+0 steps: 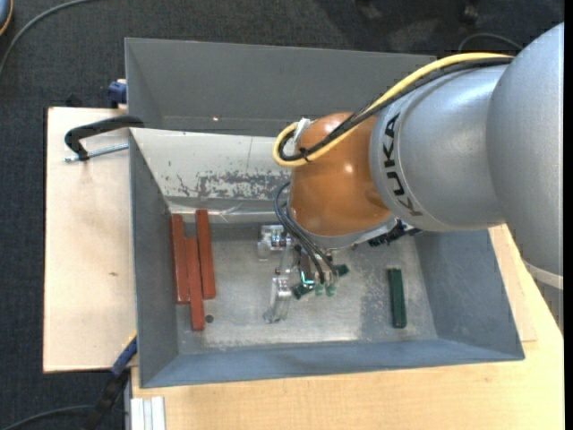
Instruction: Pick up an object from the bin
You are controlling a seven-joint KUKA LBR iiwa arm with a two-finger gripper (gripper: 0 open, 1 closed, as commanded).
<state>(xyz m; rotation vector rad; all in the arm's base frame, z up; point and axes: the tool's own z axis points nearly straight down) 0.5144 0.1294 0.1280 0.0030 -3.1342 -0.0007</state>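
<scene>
Two sorts of thing lay on the floor of the bin: a bundle of reddish-brown bars lying side by side along the left wall, and a single dark green bar near the right wall, towards the front edge. The gripper hung low over the bare middle of the floor, between the two and touching neither, beneath the arm's orange cover; whether it was spread or closed up I could not tell. Both sorts looked stiff, light and smooth-sided to me, and hardly fragile. The green bar lay alone with room along both long sides, so a grip across its narrow width at mid-length seemed easiest. The red ones, packed together by the wall, offered less room.
</scene>
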